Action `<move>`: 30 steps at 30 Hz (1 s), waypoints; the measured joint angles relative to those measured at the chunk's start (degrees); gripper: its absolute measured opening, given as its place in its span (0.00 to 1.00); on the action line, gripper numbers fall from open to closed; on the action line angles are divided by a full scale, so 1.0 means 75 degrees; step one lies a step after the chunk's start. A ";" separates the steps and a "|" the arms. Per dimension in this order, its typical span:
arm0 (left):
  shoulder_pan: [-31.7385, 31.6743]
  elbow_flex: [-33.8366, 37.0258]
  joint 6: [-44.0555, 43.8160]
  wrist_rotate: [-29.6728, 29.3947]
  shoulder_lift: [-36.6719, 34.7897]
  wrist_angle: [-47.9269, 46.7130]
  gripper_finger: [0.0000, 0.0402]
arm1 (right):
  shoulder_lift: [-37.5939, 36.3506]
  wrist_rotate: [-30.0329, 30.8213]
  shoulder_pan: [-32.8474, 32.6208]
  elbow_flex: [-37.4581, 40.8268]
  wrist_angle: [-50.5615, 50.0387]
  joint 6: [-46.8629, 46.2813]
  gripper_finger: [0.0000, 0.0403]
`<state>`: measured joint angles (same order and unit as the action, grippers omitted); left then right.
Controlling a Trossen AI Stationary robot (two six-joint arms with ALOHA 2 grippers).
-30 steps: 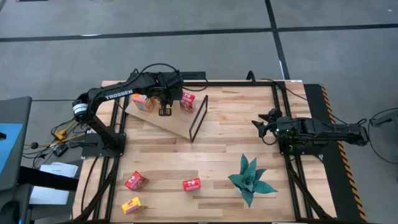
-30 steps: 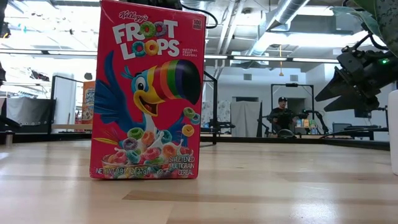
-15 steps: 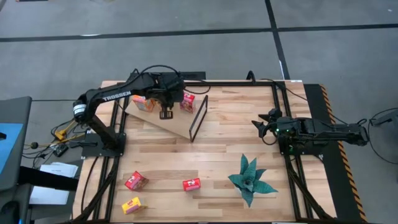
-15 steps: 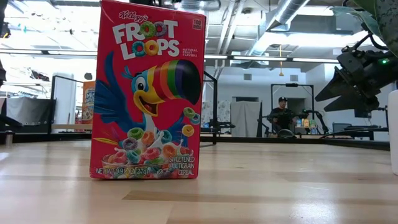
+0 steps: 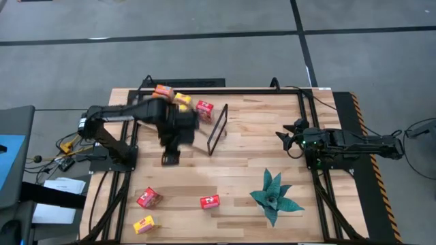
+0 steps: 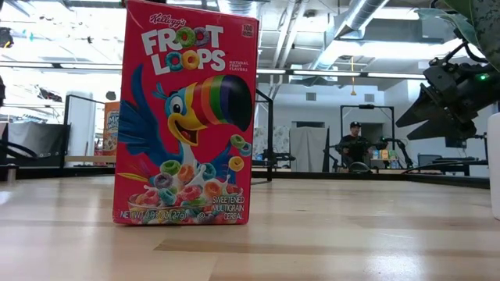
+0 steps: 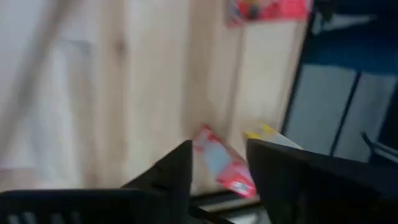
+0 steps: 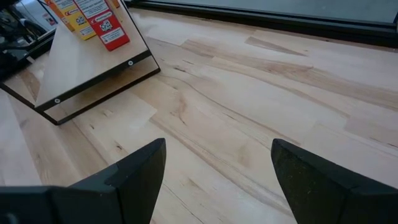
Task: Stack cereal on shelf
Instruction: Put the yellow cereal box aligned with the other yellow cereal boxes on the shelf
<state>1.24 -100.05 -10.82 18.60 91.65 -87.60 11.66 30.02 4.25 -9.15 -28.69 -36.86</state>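
Note:
The shelf is a light wooden board (image 5: 197,133) with a black frame (image 5: 218,128) at its right end, at the far left of the table. On it stand an orange cereal box (image 5: 162,90), a yellow one (image 5: 181,99) and a red one (image 5: 204,109). Two red boxes (image 5: 148,198) (image 5: 210,201) and a yellow box (image 5: 144,224) lie near the front edge. My left gripper (image 5: 167,158) is open and empty over the table, nearer than the shelf; its wrist view (image 7: 217,180) shows a red box (image 7: 221,163) and a yellow box (image 7: 268,134) beyond the fingers. My right gripper (image 5: 286,139) waits open at the right.
A green artificial plant (image 5: 274,197) stands at the near right. A red Froot Loops box (image 6: 186,117) stands upright on the table, filling the low view's left. The right wrist view shows the shelf's frame (image 8: 93,87) across bare table. A person (image 6: 355,144) sits far behind.
My left gripper has swung fast from above the shelf toward the table's near edge, and the arm shows blurred. With the arm gone from over the shelf's far end, the orange and yellow boxes there now show.

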 joint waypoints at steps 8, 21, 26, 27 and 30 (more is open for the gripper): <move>0.2213 0.0011 -0.3111 -0.0444 0.0006 0.0010 0.53 | 0.0003 0.0000 0.0000 0.0000 0.0003 -0.0003 0.79; 0.5081 0.0011 -0.7974 -0.3093 0.0019 0.0371 0.59 | 0.0001 0.0000 0.0000 0.0000 0.0003 0.0160 0.79; 0.5680 0.0262 -1.0001 -0.3574 0.0033 -0.0072 0.59 | 0.0000 -0.0001 0.0000 0.0000 0.0010 0.0162 0.79; 0.5788 0.0302 -1.0314 -0.3583 0.0047 -0.0224 0.59 | 0.0000 0.0000 0.0000 0.0002 0.0015 0.0179 0.79; 0.6045 0.0484 -1.0933 -0.3730 0.0032 -0.0323 0.59 | 0.0002 0.0000 0.0000 0.0003 0.0023 0.0184 0.79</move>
<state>46.58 -96.42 -92.82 -9.37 91.90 -90.03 11.68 30.02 4.25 -9.13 -28.51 -35.48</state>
